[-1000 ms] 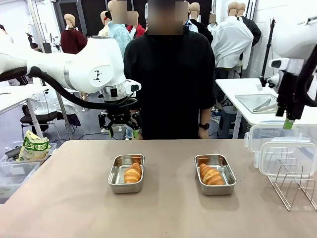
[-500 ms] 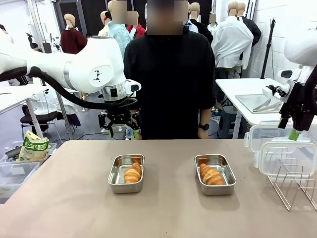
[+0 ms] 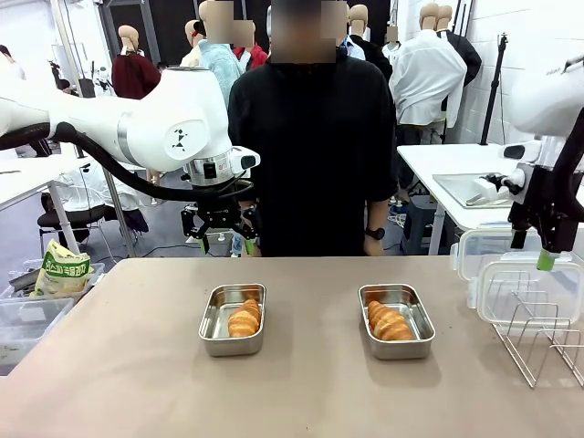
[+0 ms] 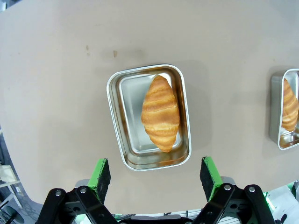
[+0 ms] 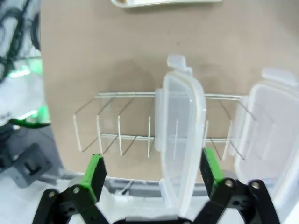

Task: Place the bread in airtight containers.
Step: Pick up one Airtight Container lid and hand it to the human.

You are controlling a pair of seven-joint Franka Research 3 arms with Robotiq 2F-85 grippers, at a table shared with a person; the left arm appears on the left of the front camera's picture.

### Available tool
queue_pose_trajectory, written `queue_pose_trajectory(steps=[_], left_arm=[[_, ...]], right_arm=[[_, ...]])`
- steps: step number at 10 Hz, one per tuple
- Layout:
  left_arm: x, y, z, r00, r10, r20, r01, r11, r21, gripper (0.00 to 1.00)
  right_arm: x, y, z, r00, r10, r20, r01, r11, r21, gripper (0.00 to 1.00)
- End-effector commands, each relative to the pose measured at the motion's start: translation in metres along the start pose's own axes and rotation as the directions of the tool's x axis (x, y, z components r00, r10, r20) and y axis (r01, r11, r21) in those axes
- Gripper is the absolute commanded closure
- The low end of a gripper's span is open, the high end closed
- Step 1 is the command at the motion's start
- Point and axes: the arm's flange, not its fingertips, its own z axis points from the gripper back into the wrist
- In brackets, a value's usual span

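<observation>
Right claw [image 5: 152, 171] spread apart above a standing lid [image 5: 180, 140] in a wire rack [image 5: 110, 136], liable to topple it if off-centre.

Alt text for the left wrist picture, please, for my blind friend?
Seen from above, a golden croissant lies in a shiny steel pan on a beige table, with the left gripper open and empty at the picture's bottom edge. A second pan holding another croissant shows at the right edge.

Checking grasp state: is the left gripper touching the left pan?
Apart. Front view: the left gripper hangs open well above the left pan, clear air between.
</observation>
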Motion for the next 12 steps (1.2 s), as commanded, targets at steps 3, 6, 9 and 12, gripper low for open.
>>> queue_pose_trajectory(steps=[3,6,9,12], left_arm=[[0.0,0.0,0.001,1.0,-0.001,0.005,0.001,1.0,-0.001,0.0],[0.0,0.0,0.001,1.0,-0.001,0.005,0.001,1.0,-0.001,0.0],[0.0,0.0,0.001,1.0,-0.001,0.005,0.001,1.0,-0.001,0.0],[0.0,0.0,0.001,1.0,-0.001,0.005,0.001,1.0,-0.001,0.0]], right_arm=[[-0.012,-0.002,-0.008,0.997,0.036,-0.065,-0.041,0.995,-0.091,0.0],[-0.014,-0.003,-0.009,0.999,0.017,-0.041,-0.022,0.994,-0.109,0.0],[-0.016,-0.008,-0.031,1.0,0.001,-0.02,-0.002,0.997,-0.074,0.0],[-0.014,-0.009,-0.042,1.0,0.003,-0.013,-0.003,0.999,-0.047,0.0]])
